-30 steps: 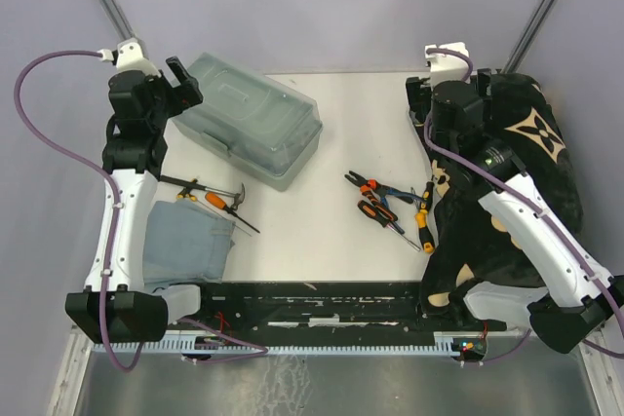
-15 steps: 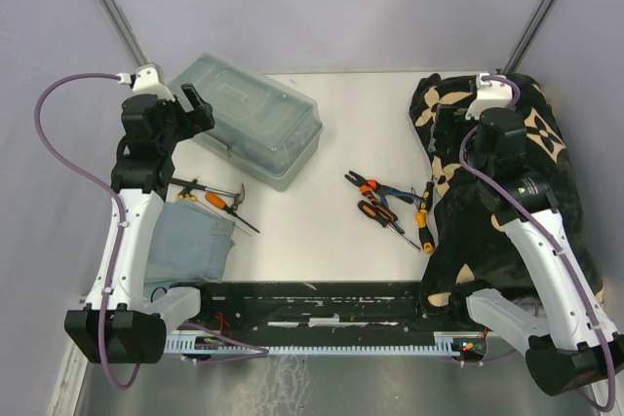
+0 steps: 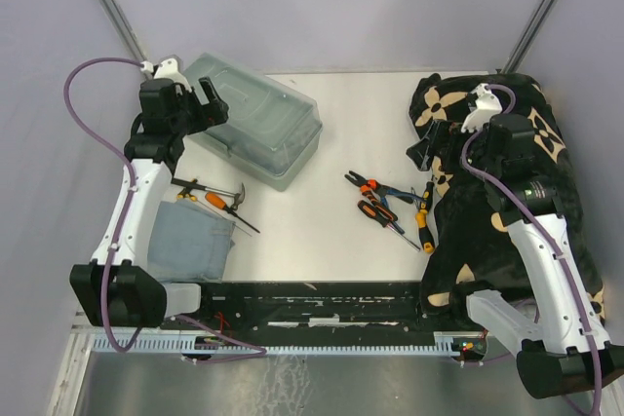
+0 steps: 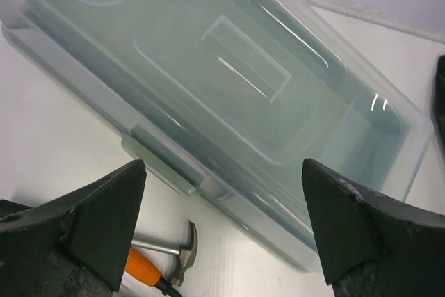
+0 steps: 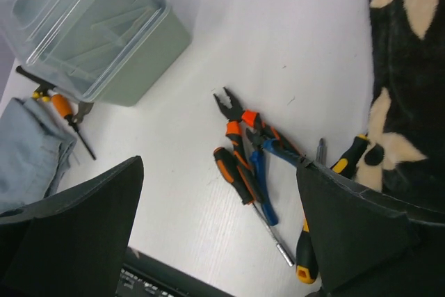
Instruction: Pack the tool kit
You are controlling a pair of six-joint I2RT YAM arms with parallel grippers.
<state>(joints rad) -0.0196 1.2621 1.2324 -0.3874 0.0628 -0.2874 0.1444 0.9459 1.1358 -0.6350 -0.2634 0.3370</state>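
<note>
The pale grey-green toolbox [image 3: 255, 132] stands shut under its translucent lid at the back left; the left wrist view shows it close up [image 4: 243, 81] with its latch [image 4: 161, 165]. My left gripper [image 3: 210, 104] is open and empty, held over the toolbox's left end. A small hammer [image 3: 229, 192] and an orange screwdriver [image 3: 219, 204] lie in front of the box. Pliers [image 3: 375, 189], an orange-black screwdriver [image 3: 375, 213] and a yellow-black screwdriver [image 3: 426, 216] lie mid-right. My right gripper [image 3: 421, 151] is open and empty above them [image 5: 219, 165].
A folded grey-blue cloth [image 3: 188, 241] lies at the near left beside the hammer. A black blanket with beige flower marks [image 3: 507, 192] covers the right side, under my right arm, touching the yellow-black screwdriver. A black rail [image 3: 312, 299] runs along the near edge.
My left gripper has moved right, over the toolbox's left end. My right arm has swung out over the blanket and its gripper now faces the tools. Nothing was picked up.
</note>
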